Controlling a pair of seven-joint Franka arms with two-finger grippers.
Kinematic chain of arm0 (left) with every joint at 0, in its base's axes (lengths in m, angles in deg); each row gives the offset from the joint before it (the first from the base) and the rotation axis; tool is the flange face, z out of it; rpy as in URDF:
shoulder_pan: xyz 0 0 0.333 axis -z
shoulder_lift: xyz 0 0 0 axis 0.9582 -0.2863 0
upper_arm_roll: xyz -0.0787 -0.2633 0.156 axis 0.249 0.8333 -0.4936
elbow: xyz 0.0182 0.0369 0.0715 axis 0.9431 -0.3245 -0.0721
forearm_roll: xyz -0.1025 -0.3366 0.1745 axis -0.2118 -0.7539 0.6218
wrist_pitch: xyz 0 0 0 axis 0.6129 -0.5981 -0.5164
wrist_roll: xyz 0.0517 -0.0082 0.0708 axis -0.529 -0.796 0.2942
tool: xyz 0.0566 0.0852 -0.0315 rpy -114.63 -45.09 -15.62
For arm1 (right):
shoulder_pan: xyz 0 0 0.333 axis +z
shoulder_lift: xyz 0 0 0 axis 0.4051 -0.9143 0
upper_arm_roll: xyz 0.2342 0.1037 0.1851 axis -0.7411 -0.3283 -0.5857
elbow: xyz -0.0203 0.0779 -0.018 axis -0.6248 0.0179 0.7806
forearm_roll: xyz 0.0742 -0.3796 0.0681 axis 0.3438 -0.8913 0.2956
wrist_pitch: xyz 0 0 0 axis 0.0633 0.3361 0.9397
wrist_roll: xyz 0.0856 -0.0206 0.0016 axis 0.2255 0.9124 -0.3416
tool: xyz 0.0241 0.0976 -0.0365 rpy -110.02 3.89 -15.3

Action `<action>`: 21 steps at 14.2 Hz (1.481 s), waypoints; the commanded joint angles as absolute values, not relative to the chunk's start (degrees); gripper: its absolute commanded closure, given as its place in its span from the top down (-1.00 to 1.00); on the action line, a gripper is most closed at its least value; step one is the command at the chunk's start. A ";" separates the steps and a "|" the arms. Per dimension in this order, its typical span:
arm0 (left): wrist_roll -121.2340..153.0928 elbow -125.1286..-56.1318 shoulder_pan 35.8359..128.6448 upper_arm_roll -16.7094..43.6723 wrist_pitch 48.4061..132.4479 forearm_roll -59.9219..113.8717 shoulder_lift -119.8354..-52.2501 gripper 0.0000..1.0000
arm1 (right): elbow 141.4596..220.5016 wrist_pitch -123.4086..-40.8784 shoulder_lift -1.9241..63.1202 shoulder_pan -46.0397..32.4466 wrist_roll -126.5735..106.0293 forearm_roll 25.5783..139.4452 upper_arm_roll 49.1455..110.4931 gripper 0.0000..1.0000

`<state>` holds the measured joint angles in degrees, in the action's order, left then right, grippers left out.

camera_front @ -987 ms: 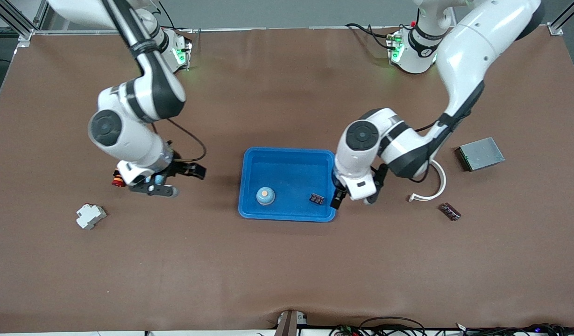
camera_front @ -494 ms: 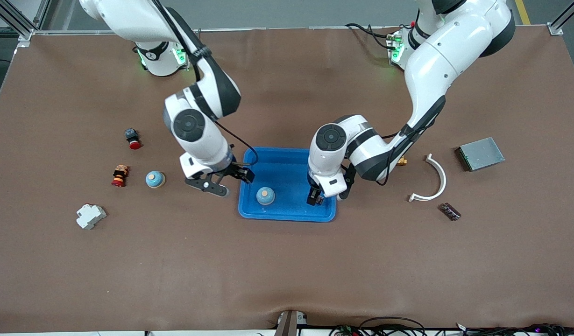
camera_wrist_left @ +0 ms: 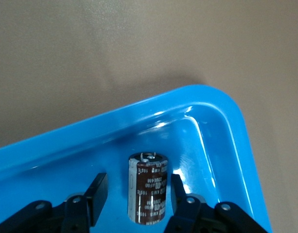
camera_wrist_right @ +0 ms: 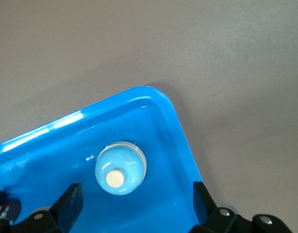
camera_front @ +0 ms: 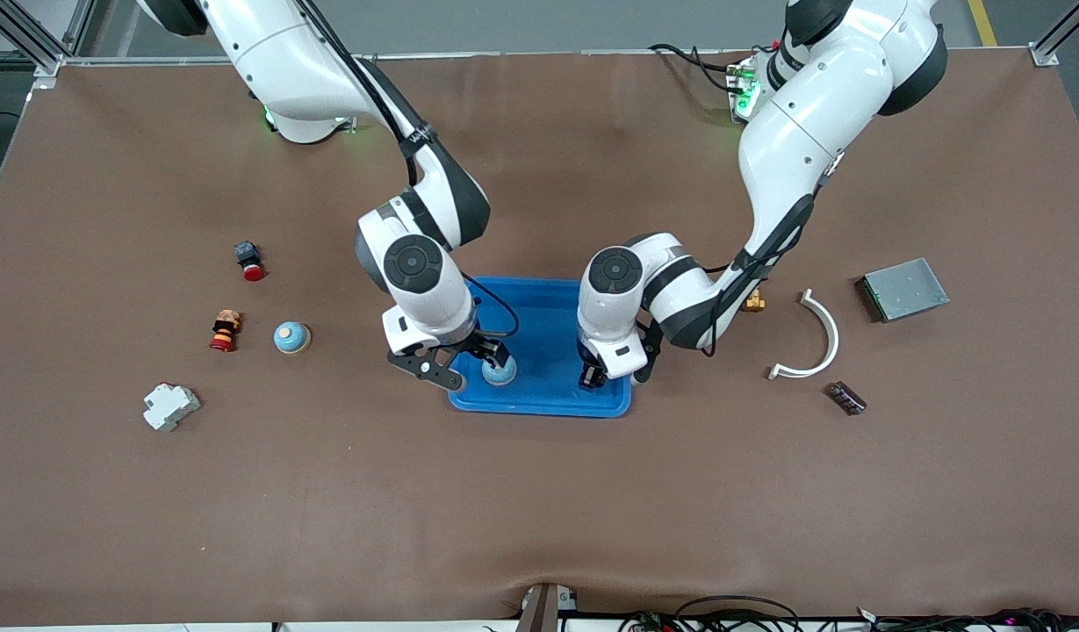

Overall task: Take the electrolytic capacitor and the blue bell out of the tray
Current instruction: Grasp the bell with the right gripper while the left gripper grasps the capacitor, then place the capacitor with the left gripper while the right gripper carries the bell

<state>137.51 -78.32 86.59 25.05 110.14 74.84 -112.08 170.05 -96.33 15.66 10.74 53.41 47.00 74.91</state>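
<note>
Two arms reach in from my bases toward the blue tray [camera_front: 539, 303] at the middle of the brown table [camera_front: 539, 509], and I take things from the biggest down.

On my right arm, the right gripper [camera_front: 464, 369] sits low over the tray corner nearest the front camera on the right arm's end. Its fingers [camera_wrist_right: 71, 201] are spread wide on either side of the blue bell [camera_wrist_right: 118, 167], with clear gaps to it in the right wrist view.

On my left arm, the left gripper [camera_front: 596, 376] is down inside the tray at the left arm's end. Its jaws flank the brown capacitor [camera_wrist_left: 149, 187], which lies on the tray floor; one finger [camera_wrist_left: 180, 191] looks to be touching the can, the other stands apart from it (so partly spread, not pinching it from both sides as far as I can see).

Out toward the left arm's end I see a grey metal box [camera_front: 904, 289], a white curved bracket [camera_front: 816, 338], a second dark capacitor [camera_front: 845, 398] and a small yellow part [camera_front: 754, 304] beside the arm.

Toward the right arm's end lie a white block [camera_front: 170, 406], a second blue bell [camera_front: 291, 337], a red-and-orange part [camera_front: 225, 330] and a red-capped button [camera_front: 249, 260].
</note>
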 commanded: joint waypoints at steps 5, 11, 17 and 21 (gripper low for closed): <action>135.17 -76.87 84.71 25.73 105.40 74.73 -106.32 -1.00 | 160.80 -95.28 6.87 13.54 60.23 43.30 75.78 1.00; 114.81 -78.97 62.07 44.61 85.11 71.12 -101.38 -1.00 | 160.27 -97.66 4.49 14.07 61.29 42.06 75.78 1.00; 106.07 -89.77 36.31 60.62 74.08 71.82 -100.15 -1.00 | 160.27 -98.09 3.88 14.25 61.29 41.97 75.78 0.86; 106.25 -99.01 30.13 61.78 74.60 73.67 -97.78 -1.00 | 160.27 -98.44 3.44 14.42 61.29 41.98 75.86 -0.16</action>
